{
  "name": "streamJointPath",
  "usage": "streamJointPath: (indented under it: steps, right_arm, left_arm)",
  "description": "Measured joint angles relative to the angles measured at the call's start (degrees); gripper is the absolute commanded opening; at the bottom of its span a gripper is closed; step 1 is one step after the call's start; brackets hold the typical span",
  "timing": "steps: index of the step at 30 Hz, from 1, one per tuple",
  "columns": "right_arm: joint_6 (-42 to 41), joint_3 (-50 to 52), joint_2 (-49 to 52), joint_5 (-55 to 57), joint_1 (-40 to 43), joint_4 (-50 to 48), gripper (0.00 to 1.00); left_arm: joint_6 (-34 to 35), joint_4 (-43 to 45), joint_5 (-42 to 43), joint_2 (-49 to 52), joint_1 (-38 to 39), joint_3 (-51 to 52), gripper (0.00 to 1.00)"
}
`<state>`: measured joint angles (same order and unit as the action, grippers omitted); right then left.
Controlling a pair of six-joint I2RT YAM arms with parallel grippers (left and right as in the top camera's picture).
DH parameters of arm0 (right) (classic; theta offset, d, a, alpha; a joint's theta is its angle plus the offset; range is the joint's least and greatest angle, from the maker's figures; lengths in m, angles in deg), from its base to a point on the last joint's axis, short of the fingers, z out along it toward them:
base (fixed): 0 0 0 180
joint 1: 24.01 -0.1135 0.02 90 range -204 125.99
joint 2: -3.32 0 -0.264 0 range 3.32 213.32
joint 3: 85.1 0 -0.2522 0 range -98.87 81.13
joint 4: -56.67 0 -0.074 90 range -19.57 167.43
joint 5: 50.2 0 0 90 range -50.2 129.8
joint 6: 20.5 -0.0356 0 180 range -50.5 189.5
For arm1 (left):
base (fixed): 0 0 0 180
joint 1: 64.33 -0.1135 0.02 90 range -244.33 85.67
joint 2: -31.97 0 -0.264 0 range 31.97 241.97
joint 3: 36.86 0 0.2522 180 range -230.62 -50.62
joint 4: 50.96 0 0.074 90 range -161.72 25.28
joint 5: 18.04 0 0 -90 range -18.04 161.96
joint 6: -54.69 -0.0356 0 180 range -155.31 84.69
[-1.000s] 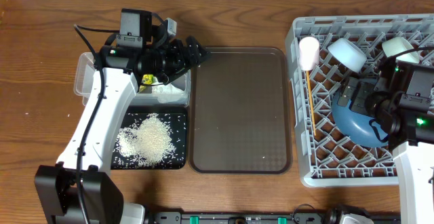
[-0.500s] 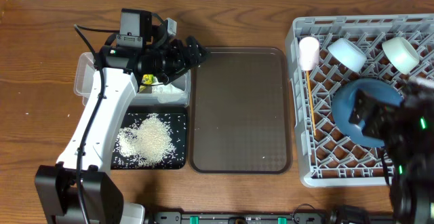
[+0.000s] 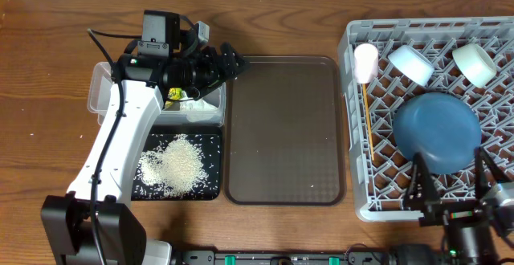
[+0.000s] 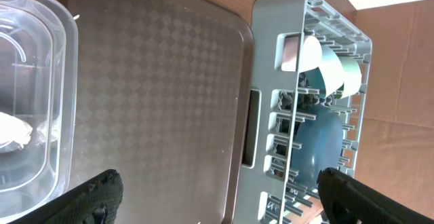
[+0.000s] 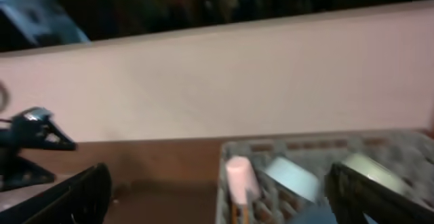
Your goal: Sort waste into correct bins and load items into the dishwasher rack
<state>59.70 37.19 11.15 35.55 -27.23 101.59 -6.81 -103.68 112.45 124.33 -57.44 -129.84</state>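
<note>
**Grey rack [image 3: 350, 136] looks loaded, both hands empty**

Closest in, the right gripper [image 3: 448, 169] hovers at the rack's near edge, fingers spread wide and nothing between them. Just beyond its fingertips the dark-blue plate [image 3: 436, 128] leans among the pegs. Farther off, along the far row, sit the pink cup [image 3: 365, 62], the light-blue bowl [image 3: 411, 63] and the mint bowl [image 3: 474, 63].

Across the table, the left gripper [image 3: 234, 61] is released too, poised above the clear tub [image 3: 96, 80] at the edge it shares with the brown serving tray [image 3: 285, 128]. Behind its fingers the tub holds the napkin [image 4: 12, 130] and the yellow-green wrapper [image 3: 173, 95]. Toward the arm's base, the black tray [image 3: 207, 189] carries the heaped rice [image 3: 177, 165].

Judging by this, sorting and loading are effectively complete and the closing step is in hand. The next move probably calls only for both arms to draw clear without clipping pegs or tub.
</note>
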Motion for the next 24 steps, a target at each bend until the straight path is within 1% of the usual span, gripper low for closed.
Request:
streamJointPath:
  steps: [5,8,13,15,18,24]
  right_arm:
    - [-1.0,10.6,-3.3,0.0,-0.7,-14.8,0.99]
    - [-1.6,17.8,-4.0,0.1,-0.7,-26.6,0.99]
    - [-1.7,27.4,-6.3,0.5,-0.7,-38.1,0.99]
    - [-1.7,31.0,-6.9,0.7,-0.7,-41.0,0.99]
    - [-1.7,35.2,-7.0,0.9,-0.7,-43.0,0.99]
    - [-1.7,42.0,-7.0,1.3,-0.7,-43.3,0.99]
  left_arm:
    - [0.0,0.0,0.0,0.0,0.0,0.0,0.95]
    - [0.0,0.0,0.0,0.0,0.0,0.0,0.94]
    - [0.0,0.0,0.0,0.0,0.0,0.0,0.94]
    - [0.0,0.0,0.0,0.0,0.0,0.0,0.95]
    - [0.0,0.0,0.0,0.0,0.0,0.0,0.95]
    - [0.0,0.0,0.0,0.0,0.0,0.0,0.94]
